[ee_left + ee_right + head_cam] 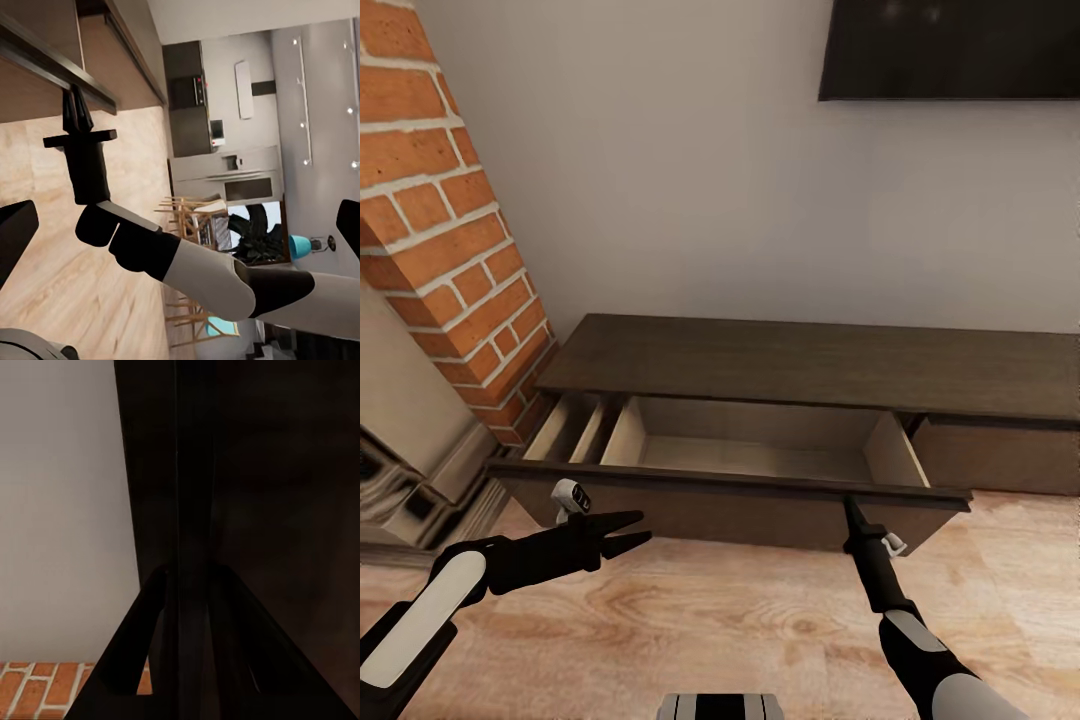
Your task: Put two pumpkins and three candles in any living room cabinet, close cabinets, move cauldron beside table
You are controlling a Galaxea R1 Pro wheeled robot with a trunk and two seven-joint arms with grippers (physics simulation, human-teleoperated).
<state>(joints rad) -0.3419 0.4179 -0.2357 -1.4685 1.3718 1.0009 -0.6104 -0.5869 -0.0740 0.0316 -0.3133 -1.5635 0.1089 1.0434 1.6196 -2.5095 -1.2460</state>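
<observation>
The right tool [852, 508] was clamped on the top edge of the pulled-out front of the long, low dark-brown wooden cabinet [810, 365], at lower centre-right of the head view; the right wrist view showed its fingers [127, 660] straddling that dark edge. The left tool [630, 532] hung at lower left, jaws apart and empty, just before the front. The drawer stood open, its visible pale interior [760, 440] holding no pumpkin or candle. Judged step: drawer handling. The next move probably called for releasing the edge and fetching items. Pale wood floor [710, 610] lay below; red brick column [450, 230] upper left, grey wall and dark screen [950, 50] above.
</observation>
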